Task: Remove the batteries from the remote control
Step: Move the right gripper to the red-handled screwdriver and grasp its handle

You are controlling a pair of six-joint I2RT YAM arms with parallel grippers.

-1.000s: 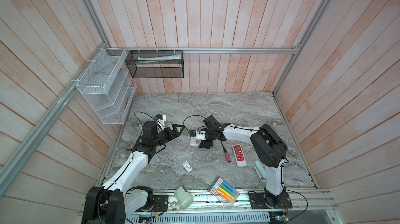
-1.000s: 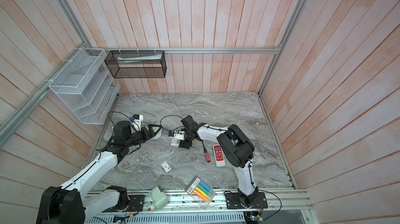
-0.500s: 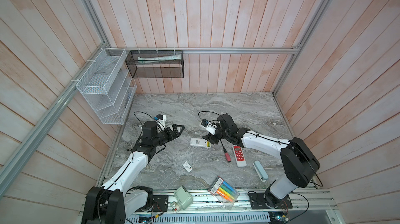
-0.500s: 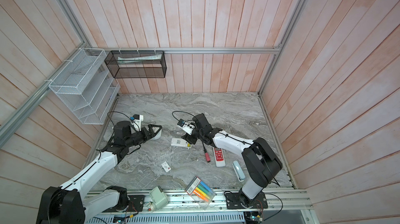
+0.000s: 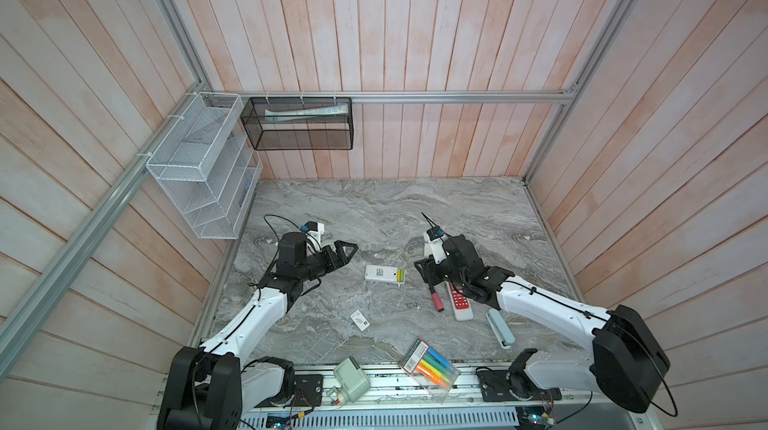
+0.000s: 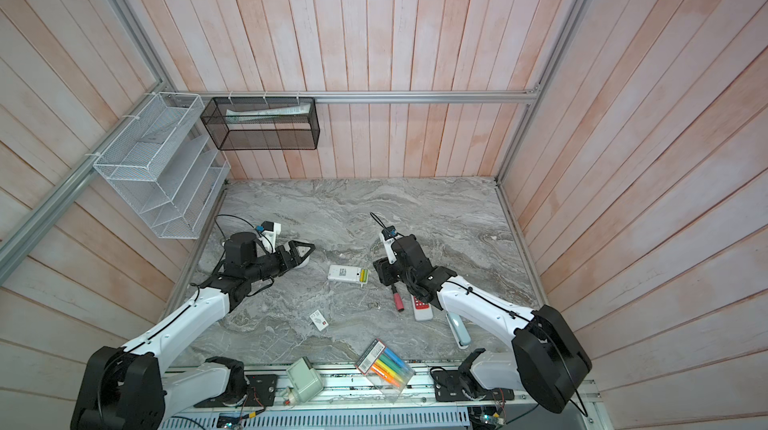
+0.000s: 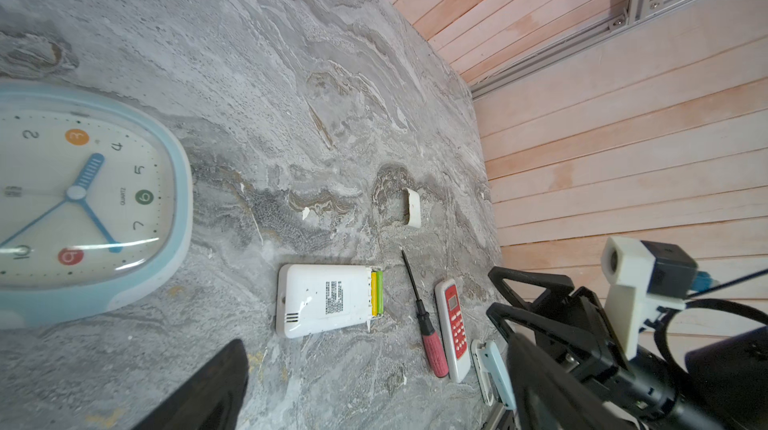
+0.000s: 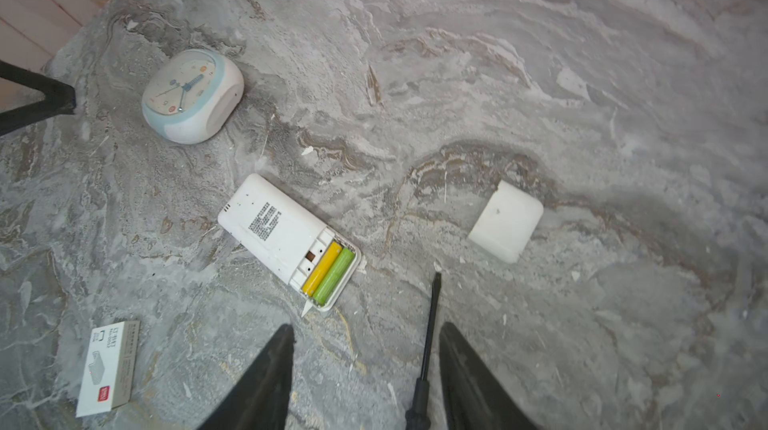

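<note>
Yellow and green batteries [image 8: 328,272] seated in uncovered bay of white remote control [image 8: 270,226], mid-table; cover [image 8: 505,220] lying apart; right gripper [image 8: 366,327] part-spread, empty, straddling screwdriver [image 8: 428,332]; left gripper [image 5: 347,251] wide, empty; extraction pending, next likely: lever one cell out

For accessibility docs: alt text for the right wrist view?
A white plastic remote control lies face down on the grey marble table, its battery bay open on two slim batteries, yellow and green, side by side. Its white cover lies apart; a black screwdriver shows between the right gripper's open fingers.
</note>
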